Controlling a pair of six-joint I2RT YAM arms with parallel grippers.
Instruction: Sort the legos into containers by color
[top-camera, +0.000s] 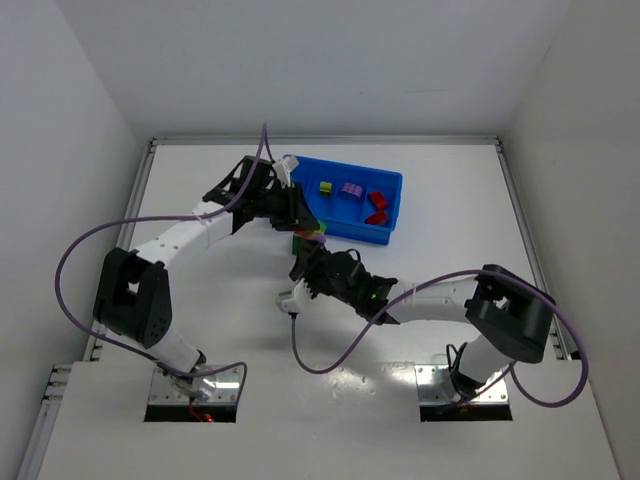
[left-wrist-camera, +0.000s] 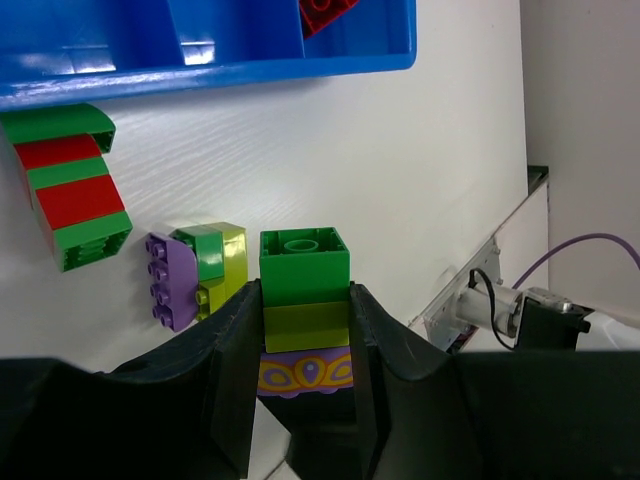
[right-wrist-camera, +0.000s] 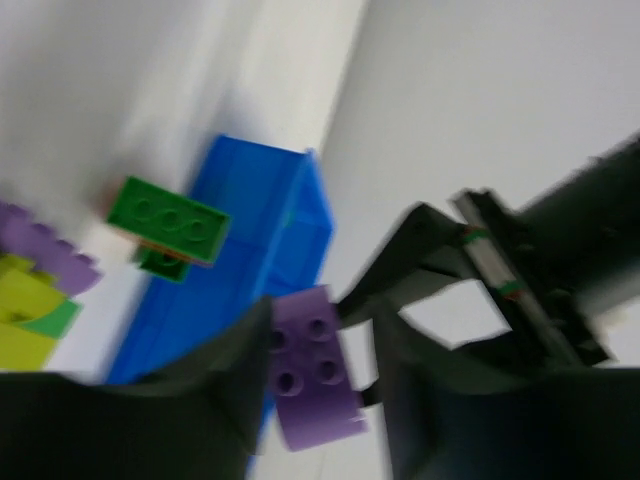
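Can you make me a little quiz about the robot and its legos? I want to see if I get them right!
1. True or false: the left pincer is holding a stack of legos with a green one on top.
2. What colour is the lego brick in the right pincer? A red, B purple, C yellow.
3. Fill in: seen from the top, the legos at the right end of the blue tray are ____.
Key: 1 true; 2 B; 3 red.

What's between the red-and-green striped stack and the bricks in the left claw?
A purple, green and yellow-green cluster lies on the table between the striped stack and the held bricks, seen in the left wrist view.
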